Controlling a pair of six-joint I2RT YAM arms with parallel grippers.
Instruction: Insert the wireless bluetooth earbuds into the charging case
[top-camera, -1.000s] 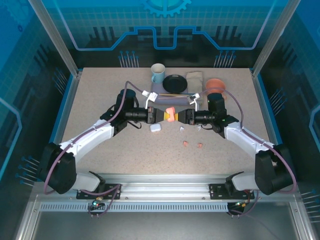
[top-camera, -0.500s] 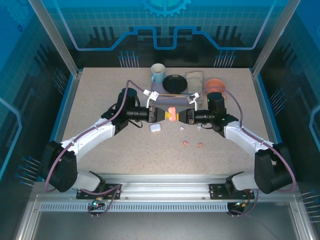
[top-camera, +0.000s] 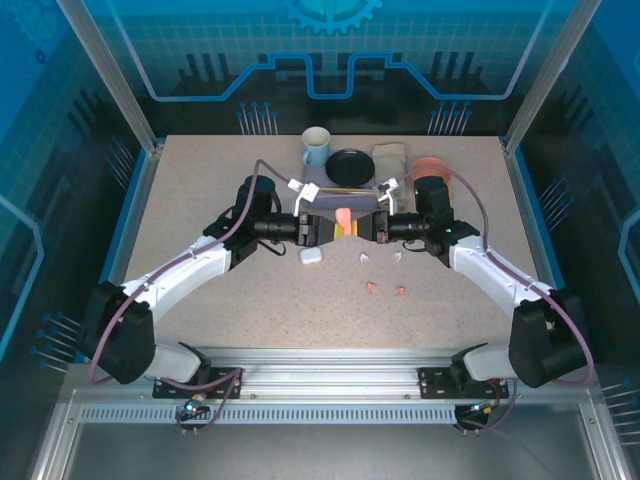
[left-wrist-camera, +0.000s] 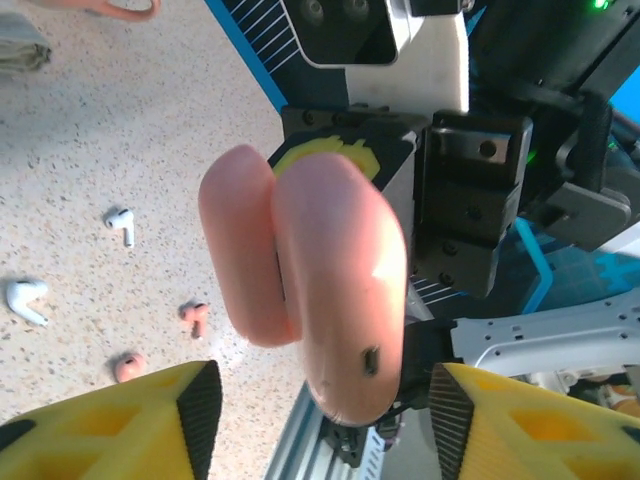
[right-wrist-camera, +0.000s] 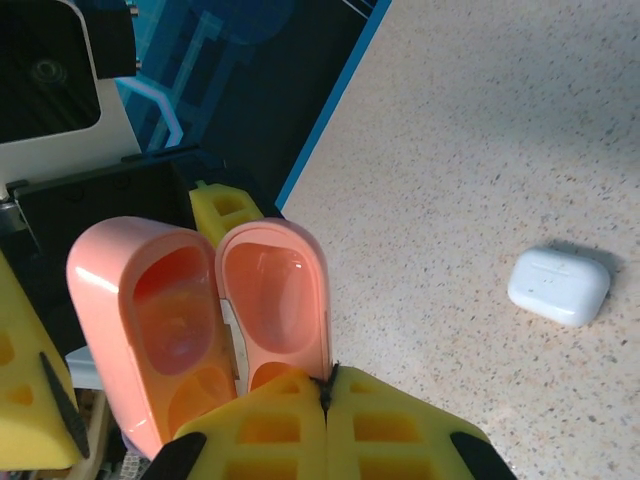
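Since a second ago: pink case (top-camera: 343, 218) has popped open, lid swung up, and my left gripper (top-camera: 322, 228) has let go. Its jaws now stand spread either side of the shell in the left wrist view, not touching it as far as I can see. My right gripper (top-camera: 366, 228) has shifted a little toward the far side and is clenched on the pink case, pinching at the base near the hinge, so the case hangs off the table (top-camera: 200, 200) between my two wrists.

Right wrist view: both halves face the camera and the sockets look empty.

Earbuds all lie loose on the table, near side of the case:
- white earbuds (top-camera: 364, 259), the second just right of it (top-camera: 399, 256)
- pink earbuds (top-camera: 372, 287) and (top-camera: 401, 292), nearer the bases
- white case (top-camera: 311, 256) closed, lying left of them

Handling, my read:
- Buds are tiny, very light, hard glossy plastic and rounded, so they'll likely squirt out of a flat pinch or skid on the table.
- I'd take each across the stem, low and square, with gentle closure.
- Pink ones go to this case by colour.
- Case shell is stiff, smooth and light. My right grip sits on a narrow edge, so it may pivot under insertion force.
- Lid could snap back if bumped.
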